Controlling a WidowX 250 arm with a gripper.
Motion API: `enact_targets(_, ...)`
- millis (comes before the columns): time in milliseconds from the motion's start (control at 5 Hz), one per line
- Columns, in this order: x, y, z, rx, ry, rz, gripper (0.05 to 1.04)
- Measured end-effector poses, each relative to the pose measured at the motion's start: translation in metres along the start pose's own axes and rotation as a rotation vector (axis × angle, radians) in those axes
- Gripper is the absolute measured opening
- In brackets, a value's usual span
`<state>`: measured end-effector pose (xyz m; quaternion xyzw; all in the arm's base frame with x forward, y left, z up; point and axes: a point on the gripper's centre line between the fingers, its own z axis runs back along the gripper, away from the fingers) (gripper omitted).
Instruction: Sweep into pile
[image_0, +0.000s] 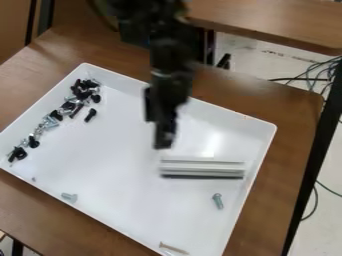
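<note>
Your black gripper (164, 140) hangs over the mid part of the white plastic tray (265, 145), nr one end of the pale ridged bar (202, 169); can't tell jaw state or contact w/ bar; black + silver screws (81, 91) lie strung along the tray's L wall in view, densest nr the far corner; silver bolt (218, 201) sits apart, nearside of bar; tan screw (174, 248) is by the near edge; tray's on a brown wood-look table (294, 120).

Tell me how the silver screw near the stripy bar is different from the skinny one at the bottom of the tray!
The silver screw looks shorter and chunkier; the skinny screw looks longer and thinner. The silver screw is greyish, the skinny screw brownish. Both lie on the white tray, away from the big cluster.
</note>
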<state>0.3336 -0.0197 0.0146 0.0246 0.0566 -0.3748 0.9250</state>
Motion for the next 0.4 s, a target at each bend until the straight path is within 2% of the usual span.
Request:
enact_targets(200, -0.047, 0.018, -0.015, -0.009, 0.111, 0.226, 0.999)
enact_targets(400, -0.103, 0.026, -0.015, -0.012, 0.166, 0.471, 0.999)
